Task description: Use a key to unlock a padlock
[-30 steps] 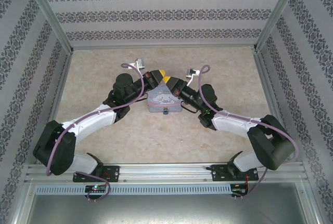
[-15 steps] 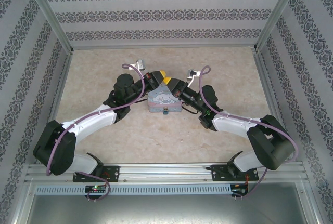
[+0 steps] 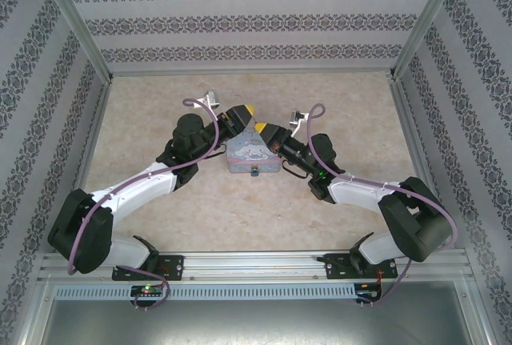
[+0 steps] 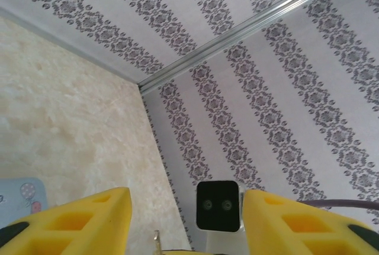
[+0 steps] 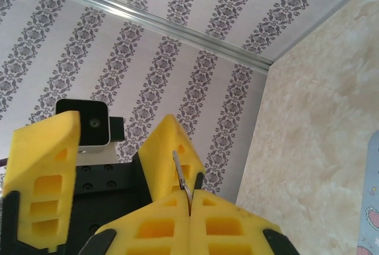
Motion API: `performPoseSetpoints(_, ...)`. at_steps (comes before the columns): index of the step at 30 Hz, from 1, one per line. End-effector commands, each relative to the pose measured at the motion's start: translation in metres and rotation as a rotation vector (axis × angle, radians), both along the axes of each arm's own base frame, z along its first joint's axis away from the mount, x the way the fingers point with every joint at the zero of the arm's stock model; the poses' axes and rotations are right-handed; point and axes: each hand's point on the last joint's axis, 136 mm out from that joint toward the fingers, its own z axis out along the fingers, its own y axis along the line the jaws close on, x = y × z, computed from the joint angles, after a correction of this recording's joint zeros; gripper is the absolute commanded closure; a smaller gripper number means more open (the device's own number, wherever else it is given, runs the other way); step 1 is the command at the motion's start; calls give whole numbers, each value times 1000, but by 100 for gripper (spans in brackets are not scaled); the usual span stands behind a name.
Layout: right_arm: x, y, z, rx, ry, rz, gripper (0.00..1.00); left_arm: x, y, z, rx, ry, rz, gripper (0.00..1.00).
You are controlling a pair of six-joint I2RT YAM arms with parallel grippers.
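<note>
My right gripper (image 5: 189, 197) is shut on the key (image 5: 180, 171), a thin silvery strip whose end pokes up from between the yellow pads. My left gripper (image 4: 186, 196) faces it with its jaws open; the key's tip (image 4: 156, 241) shows low in the gap, touching neither finger. From the right wrist, the left gripper's fingers (image 5: 46, 172) stand apart, one far to the left of the key and the other right behind it. From above, both grippers (image 3: 246, 118) (image 3: 261, 129) meet just beyond a light-blue tin (image 3: 252, 154). A tiny dark piece (image 3: 253, 172) at the tin's near edge looks like the padlock.
The tin (image 4: 18, 199) lies on a beige marbled table (image 3: 160, 121) enclosed by patterned walls. The right wrist camera (image 4: 218, 206) sits straight ahead of the left jaws. Purple cables loop over both forearms.
The left gripper has gone from shut to open, and its outer finger has swung away to the left. The right gripper stays shut on the key, almost in the same place.
</note>
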Motion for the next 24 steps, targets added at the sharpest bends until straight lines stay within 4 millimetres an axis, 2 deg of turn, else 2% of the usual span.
performPoseSetpoints(1,-5,-2,7,12,-25,20,100,-6,-5,9,39,-21,-43,47)
performPoseSetpoints(6,-9,-3,5,-1,-27,31,100,-8,-9,1,67,1,-86,49)
performPoseSetpoints(12,-12,-3,2,-4,-22,40,100,-9,-13,-3,67,6,-109,58)
performPoseSetpoints(24,-15,-1,1,-5,-21,51,100,-7,-14,-11,64,25,-113,65)
